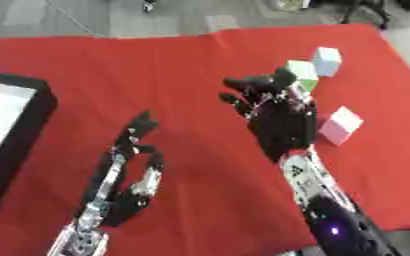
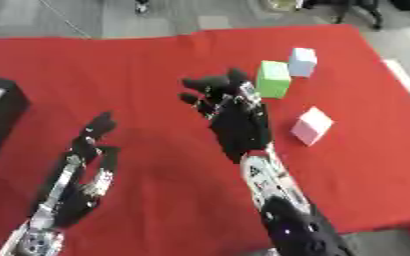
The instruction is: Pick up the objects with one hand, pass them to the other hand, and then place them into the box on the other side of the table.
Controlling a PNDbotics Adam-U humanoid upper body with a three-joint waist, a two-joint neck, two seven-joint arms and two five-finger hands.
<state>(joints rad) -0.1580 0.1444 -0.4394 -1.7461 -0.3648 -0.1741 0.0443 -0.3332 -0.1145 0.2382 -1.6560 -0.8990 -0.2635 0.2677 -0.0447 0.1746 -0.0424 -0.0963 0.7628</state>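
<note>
The right hand (image 2: pixel 235 122) is hovering with fingers partly curled beside the green block (image 2: pixel 273 78), seemingly preparing a grasp, while the left hand (image 1: pixel 125 172) is waiting open, holding nothing, to receive it near the box (image 1: pixel 25 130).

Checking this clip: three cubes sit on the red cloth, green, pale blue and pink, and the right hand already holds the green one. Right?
Not quite. The right hand holds nothing; the right eye view shows the green cube on the cloth just beyond its fingers. Pale blue cube and pink cube are there.

Red tablecloth (image 1: pixel 156 65), green block (image 2: pixel 273 78), pale blue block (image 2: pixel 302 61), pink block (image 2: pixel 312 126), black box (image 1: pixel 20 145) with white inside
</note>
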